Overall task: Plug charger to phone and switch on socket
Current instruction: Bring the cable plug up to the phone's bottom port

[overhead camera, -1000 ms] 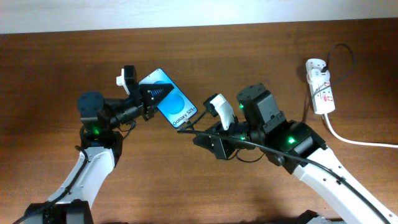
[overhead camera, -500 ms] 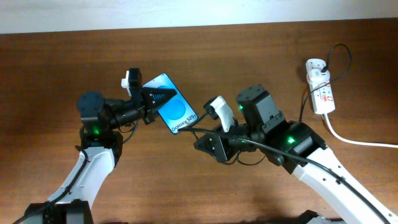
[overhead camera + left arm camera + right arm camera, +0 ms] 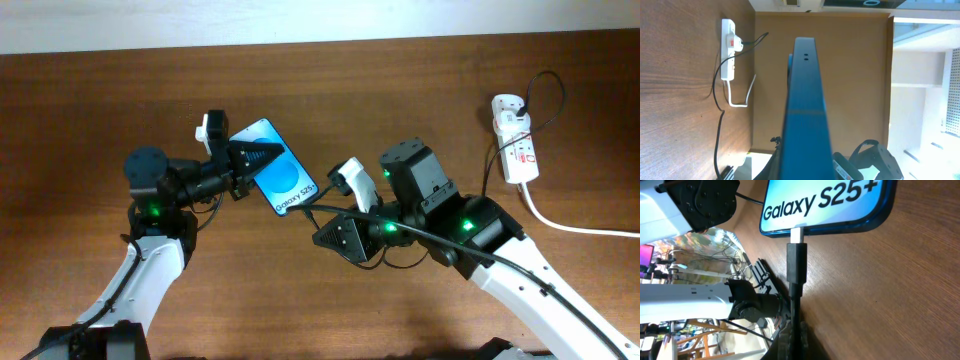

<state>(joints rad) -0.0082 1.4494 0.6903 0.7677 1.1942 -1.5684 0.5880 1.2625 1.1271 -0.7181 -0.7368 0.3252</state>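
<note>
My right gripper (image 3: 791, 337) is clamped on the charger (image 3: 796, 265), with the fingers pinching the black cable just behind the connector body. The connector points straight away from the fingers. Its pale metal tip meets the bottom edge of the phone (image 3: 826, 205), directly below the "Galaxy S25+" text. I cannot tell whether the tip is fully seated.

My left gripper (image 3: 268, 153) is closed on the phone (image 3: 284, 174) near its upper end and holds it tilted above the table (image 3: 400, 90), screen up. In the left wrist view the phone appears edge-on as a blue bar up the middle.

In the overhead view the two grippers face each other across the phone's length, left of centre on the table.

The socket (image 3: 515, 140) lies flat at the far right, well apart from both grippers. The charger's black cable enters near its rounded end. A thick white cord (image 3: 560, 222) leaves the other end. The switch position is too small to read.
</note>
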